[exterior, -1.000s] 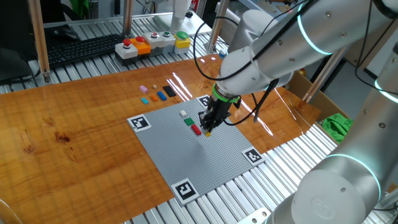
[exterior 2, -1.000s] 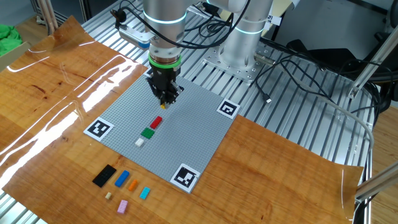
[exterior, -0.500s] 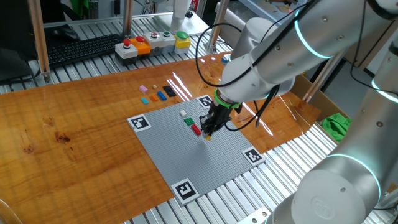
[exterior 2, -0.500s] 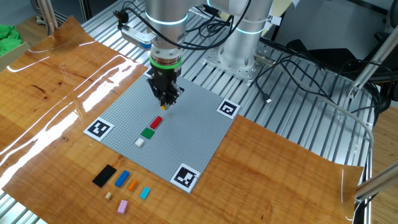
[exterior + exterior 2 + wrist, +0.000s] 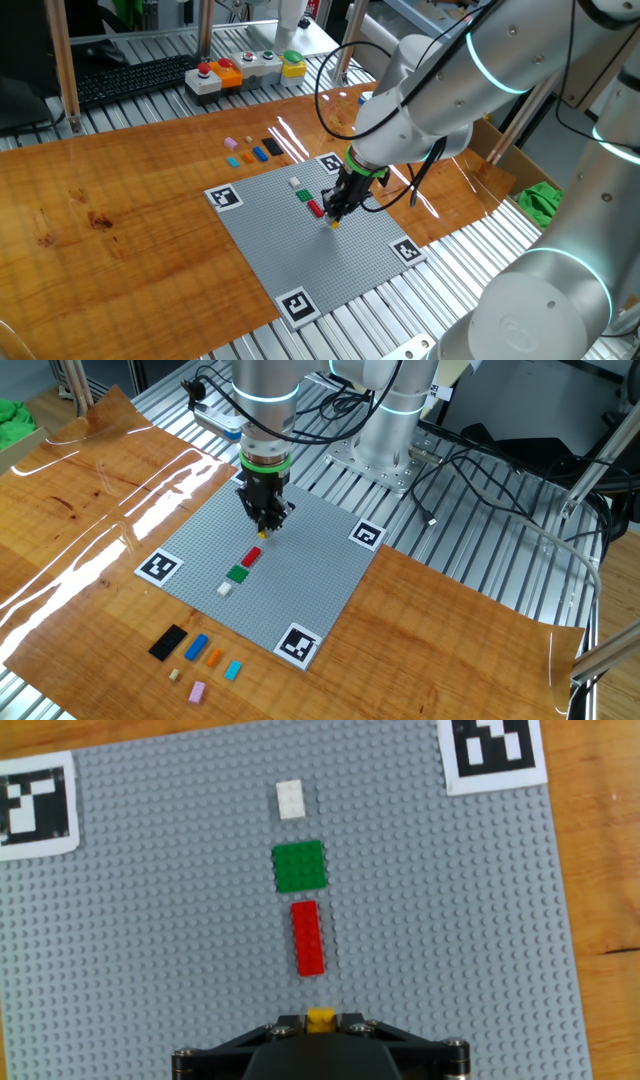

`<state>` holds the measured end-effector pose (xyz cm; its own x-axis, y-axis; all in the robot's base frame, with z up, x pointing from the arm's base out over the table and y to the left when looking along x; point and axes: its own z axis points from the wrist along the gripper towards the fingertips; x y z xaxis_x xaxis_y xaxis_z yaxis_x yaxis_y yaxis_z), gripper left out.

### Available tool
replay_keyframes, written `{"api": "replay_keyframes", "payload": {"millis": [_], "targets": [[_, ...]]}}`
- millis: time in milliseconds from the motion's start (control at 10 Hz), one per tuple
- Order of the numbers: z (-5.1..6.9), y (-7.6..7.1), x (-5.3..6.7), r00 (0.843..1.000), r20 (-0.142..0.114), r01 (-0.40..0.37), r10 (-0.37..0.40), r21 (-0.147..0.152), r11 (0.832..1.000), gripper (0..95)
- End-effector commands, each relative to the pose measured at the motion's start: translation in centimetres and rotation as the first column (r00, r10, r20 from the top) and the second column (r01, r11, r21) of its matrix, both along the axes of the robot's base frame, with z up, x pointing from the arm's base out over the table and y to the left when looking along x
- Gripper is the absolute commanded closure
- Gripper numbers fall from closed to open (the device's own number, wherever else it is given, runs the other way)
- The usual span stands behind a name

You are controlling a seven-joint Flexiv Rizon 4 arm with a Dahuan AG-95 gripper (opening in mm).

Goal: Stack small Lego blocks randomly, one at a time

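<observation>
My gripper is shut on a small yellow brick and holds it just over the grey baseplate, close to the near end of the red brick. It also shows in the other fixed view. On the plate a white brick, a green brick and the red brick lie in a row. Loose black, blue, orange, cyan and pink bricks lie on the wooden table beside the plate.
Black-and-white marker tags sit at the plate's corners. A box with red, orange and green push buttons stands at the back of the table. A keyboard lies beside it. The wooden top borders only part of the plate.
My gripper has moved a little down and along the plate with the yellow brick, now nearer the plate's surface beside the red brick. The bricks on the plate have not moved.
</observation>
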<state>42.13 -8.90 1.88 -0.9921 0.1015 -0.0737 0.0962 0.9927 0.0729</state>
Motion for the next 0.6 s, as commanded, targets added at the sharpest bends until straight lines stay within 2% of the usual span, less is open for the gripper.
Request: {"api": "replay_keyframes", "payload": {"millis": [100,600], "targets": [[-0.19,0.02,0.03,1.0,0.007,0.005,-0.005,0.001,1.0,95.0],[-0.73,0.07,-0.06,1.0,0.007,0.0,0.0,0.012,1.0,95.0]]}}
